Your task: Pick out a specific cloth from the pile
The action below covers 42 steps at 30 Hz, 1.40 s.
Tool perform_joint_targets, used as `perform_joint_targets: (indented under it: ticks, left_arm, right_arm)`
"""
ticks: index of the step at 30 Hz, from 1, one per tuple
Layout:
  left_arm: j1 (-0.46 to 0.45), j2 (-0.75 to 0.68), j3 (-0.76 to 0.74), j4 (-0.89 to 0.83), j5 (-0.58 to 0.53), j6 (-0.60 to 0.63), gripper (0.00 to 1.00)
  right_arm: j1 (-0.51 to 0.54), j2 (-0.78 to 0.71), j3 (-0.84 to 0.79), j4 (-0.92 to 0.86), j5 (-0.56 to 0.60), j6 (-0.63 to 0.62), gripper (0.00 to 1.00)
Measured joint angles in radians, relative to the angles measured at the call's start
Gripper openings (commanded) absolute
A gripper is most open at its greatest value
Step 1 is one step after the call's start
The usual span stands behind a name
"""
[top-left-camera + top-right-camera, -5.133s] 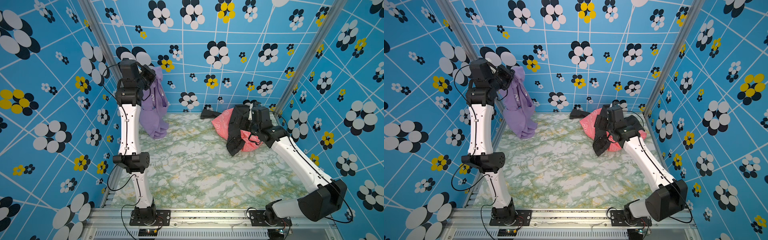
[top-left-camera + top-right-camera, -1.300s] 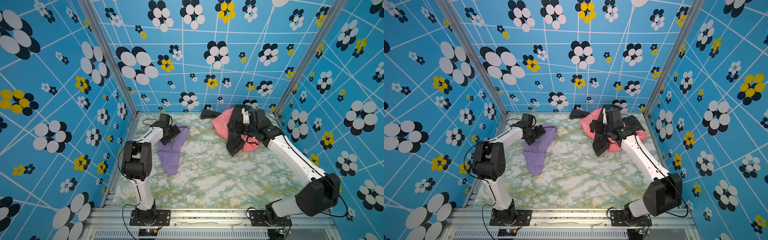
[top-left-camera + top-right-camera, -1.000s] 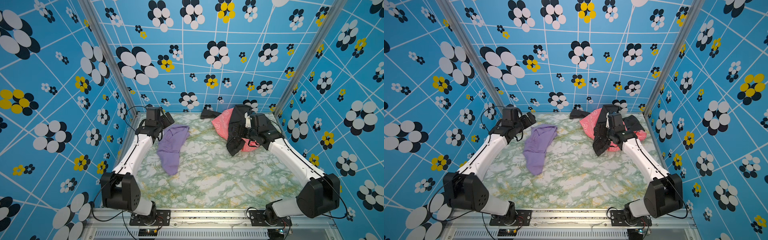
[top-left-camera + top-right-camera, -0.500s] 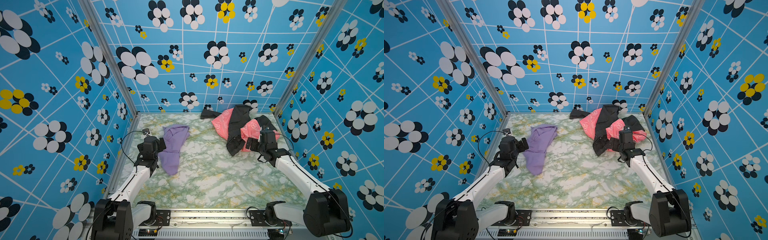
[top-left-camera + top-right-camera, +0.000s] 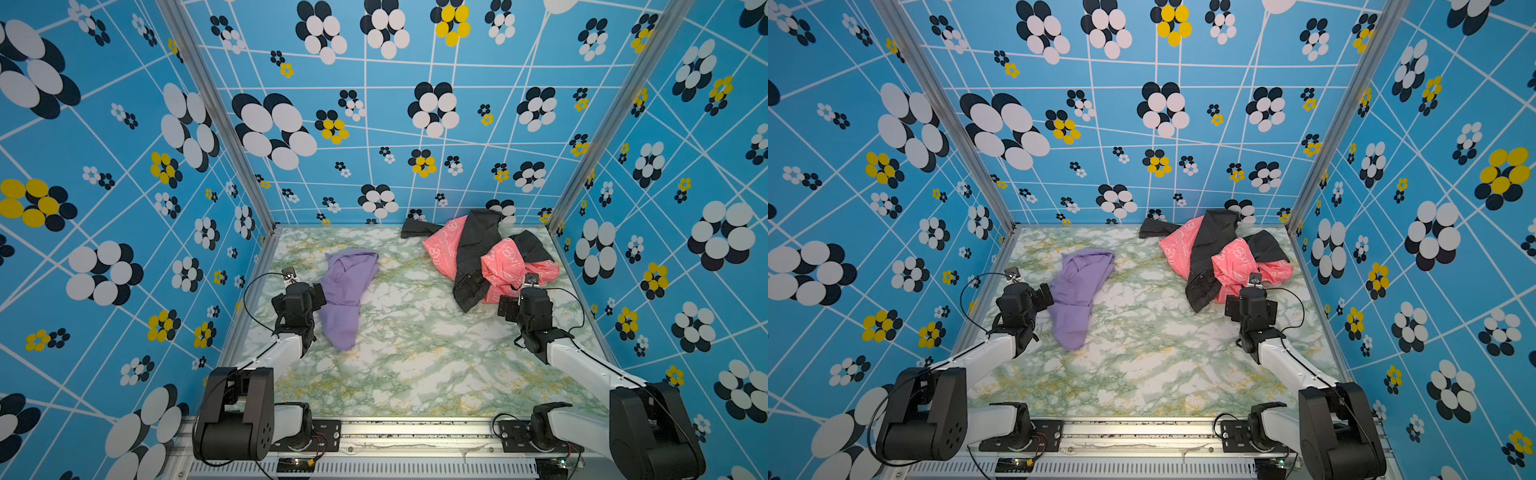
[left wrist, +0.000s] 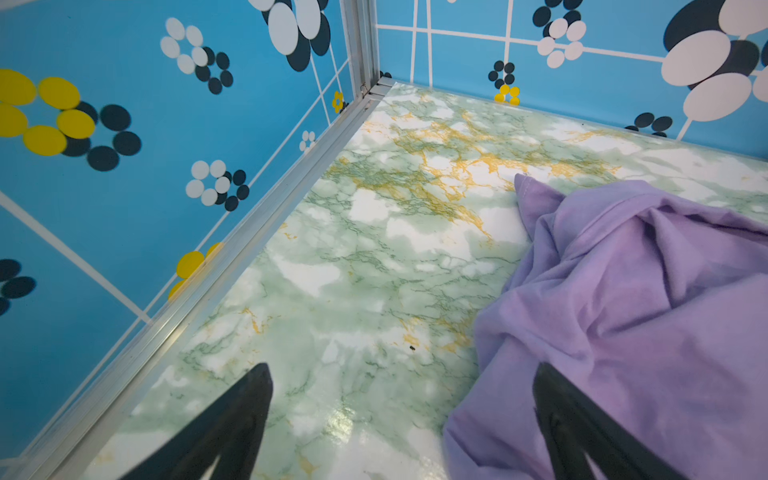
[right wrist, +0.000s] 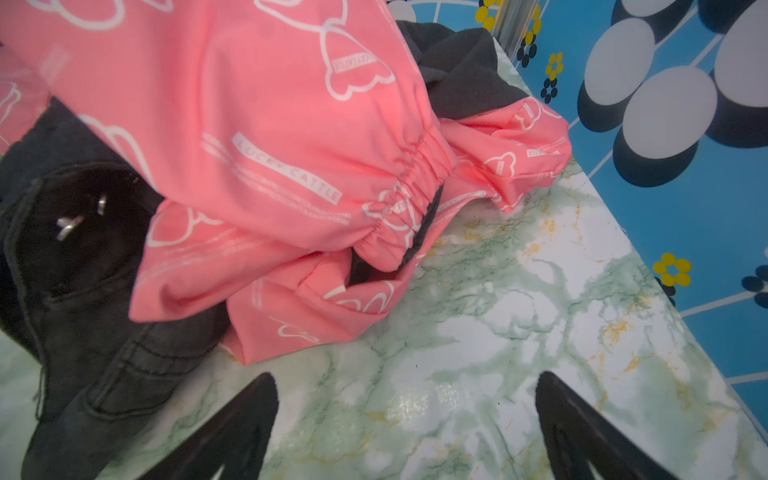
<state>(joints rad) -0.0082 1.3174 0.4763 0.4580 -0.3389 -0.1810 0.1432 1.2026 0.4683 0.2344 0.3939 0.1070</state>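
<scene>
Lavender cloth [image 5: 347, 291] lies alone centre-left on surface [image 5: 415, 353], well apart from pink/black pile [image 5: 490, 257] at upper right, so prob. already sorted out. Both released, holding nothing: left end effector [image 6: 399, 372] at cloth's edge, right end effector [image 7: 405, 376] just short of pile.

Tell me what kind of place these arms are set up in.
Most likely a lab test cell, not a home: blue flower-print wall panels in aluminium framing box in a marble-look tabletop, and the left arm and right arm are bolted to a rail along its front edge.
</scene>
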Motion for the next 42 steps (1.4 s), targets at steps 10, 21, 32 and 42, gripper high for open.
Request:
perform_joint_targets:
  ticks: [10, 21, 32, 42]
  left_arm:
    - [0.009, 0.138, -0.007, 0.161, 0.093, 0.047, 0.99]
    - [-0.008, 0.164, -0.024, 0.283, 0.161, 0.101, 0.99]
    - [-0.024, 0.214, -0.094, 0.418, 0.182, 0.13, 0.99]
    - [-0.032, 0.218, -0.099, 0.471, 0.174, 0.138, 0.99]
  right_arm:
    - [0.0, 0.168, -0.003, 0.238, 0.024, -0.014, 0.99]
    - [-0.001, 0.25, 0.037, 0.296, -0.014, -0.08, 0.99]
    - [-0.014, 0.306, 0.011, 0.434, -0.044, -0.112, 0.99]
    - [-0.058, 0.337, -0.129, 0.652, -0.081, -0.112, 0.99]
